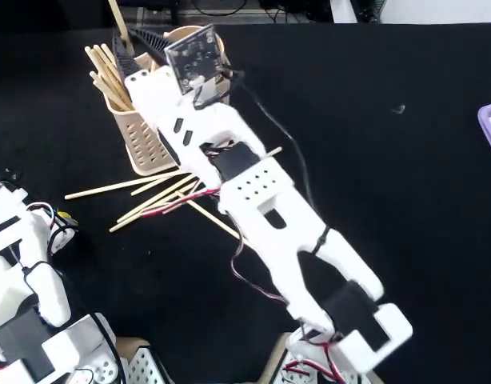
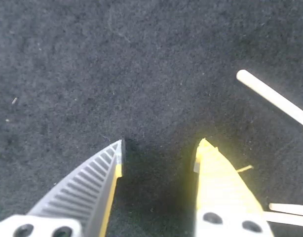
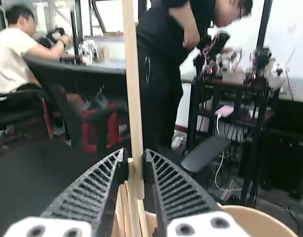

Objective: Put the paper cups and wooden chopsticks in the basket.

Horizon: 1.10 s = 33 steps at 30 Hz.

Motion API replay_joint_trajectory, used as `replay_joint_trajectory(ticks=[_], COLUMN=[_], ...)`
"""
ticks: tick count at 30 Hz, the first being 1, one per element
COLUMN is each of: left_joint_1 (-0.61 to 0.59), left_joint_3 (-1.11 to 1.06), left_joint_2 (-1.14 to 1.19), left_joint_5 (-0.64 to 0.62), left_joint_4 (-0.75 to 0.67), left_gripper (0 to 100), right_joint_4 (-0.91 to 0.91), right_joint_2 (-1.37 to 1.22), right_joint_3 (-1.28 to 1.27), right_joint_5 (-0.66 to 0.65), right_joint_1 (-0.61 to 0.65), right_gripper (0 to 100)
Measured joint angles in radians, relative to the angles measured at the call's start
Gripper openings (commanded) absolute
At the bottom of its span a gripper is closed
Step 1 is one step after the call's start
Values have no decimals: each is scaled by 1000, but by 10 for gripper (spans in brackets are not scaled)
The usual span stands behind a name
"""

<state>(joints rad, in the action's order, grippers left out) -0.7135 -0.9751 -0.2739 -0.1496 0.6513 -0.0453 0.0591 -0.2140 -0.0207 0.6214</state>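
Two ribbed fingers of the right gripper are clamping a single wooden chopstick, pinching it low on its shaft while it is standing upright between them. Just beneath the fingertips, the tops of other sticks are showing, and a tan round rim is curving beside them; whether that rim belongs to a paper cup cannot be told.

From above, the right gripper is hanging over the basket at the far left of the table, with the held chopstick poking up past it. The perforated basket is holding a bundle of chopsticks that is leaning toward the left. The tan round rim is sitting just to the right of the gripper, partly behind the wrist camera. The right arm is stretching from the near right across to the basket.

Loose chopsticks are lying fanned out on the table just on the near side of the basket, some of them passing under the right arm.

Fingers of the left gripper are standing apart, gripping nothing, and hovering close over the black table. One chopstick end is lying near the yellow finger, and two more ends are lying just beside it. The left arm is sitting at the near left edge.
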Motion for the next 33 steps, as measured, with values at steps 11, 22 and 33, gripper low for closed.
replay_joint_trajectory(ticks=[11,22,33], left_joint_1=[0,0,0], left_joint_3=[0,0,0], left_joint_2=[0,0,0], left_joint_5=[0,0,0], left_joint_4=[0,0,0], left_gripper=[238,238,238], right_joint_4=[43,350,664], right_joint_2=[-18,78,496], right_joint_3=[-69,-28,-315], right_joint_5=[0,0,0], right_joint_1=[0,0,0], right_gripper=[117,131,133])
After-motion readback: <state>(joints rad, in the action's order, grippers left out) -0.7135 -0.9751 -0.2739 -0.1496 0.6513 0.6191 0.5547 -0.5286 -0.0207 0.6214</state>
